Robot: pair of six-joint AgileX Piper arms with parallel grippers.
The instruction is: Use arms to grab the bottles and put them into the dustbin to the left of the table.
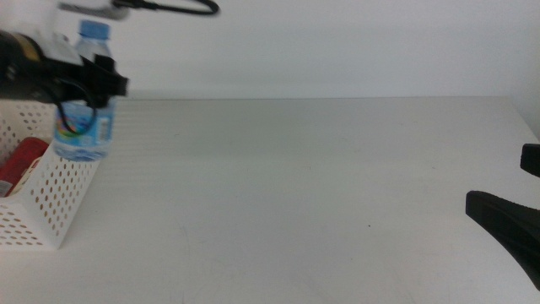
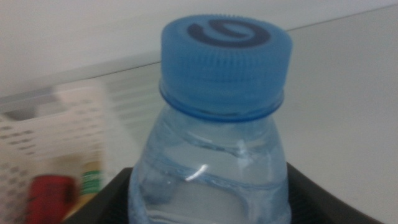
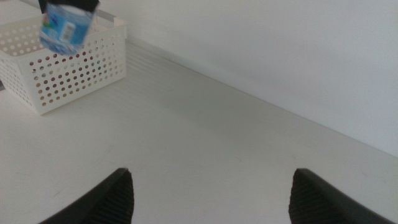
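We see the left gripper (image 1: 93, 80) at the far left of the table (image 1: 295, 186), raised near the right side of the dustbin (image 1: 51, 203). Its dark jaws are clamped on the water bottle (image 1: 84, 118), one on each side of the clear body just under the shoulder. The bottle hangs upright, its blue cap (image 1: 94, 31) above the jaws and its lower half with the blue label below them. In the middle view the bottle's base overlaps the basket's right-hand rim, so we cannot tell whether it is fully over the opening or just beside the wall.

From the left wrist, the water bottle (image 2: 211, 174) fills the picture, its blue cap (image 2: 225, 59) bearing a dark round mark. Behind it lies the dustbin (image 2: 56, 124), and inside it we make out a red can (image 2: 53, 196) and, just beside it, something yellow with a green band (image 2: 92, 183), both blurred.

The red can (image 1: 18, 165) also shows in the middle view, lying in the basket.

The right gripper (image 3: 211, 193) waits high over the table's right side, well apart from the basket, its jaws spread wide and holding nothing. Its wrist view shows the dustbin (image 3: 62, 74) far off with the water bottle (image 3: 65, 28) held above it.
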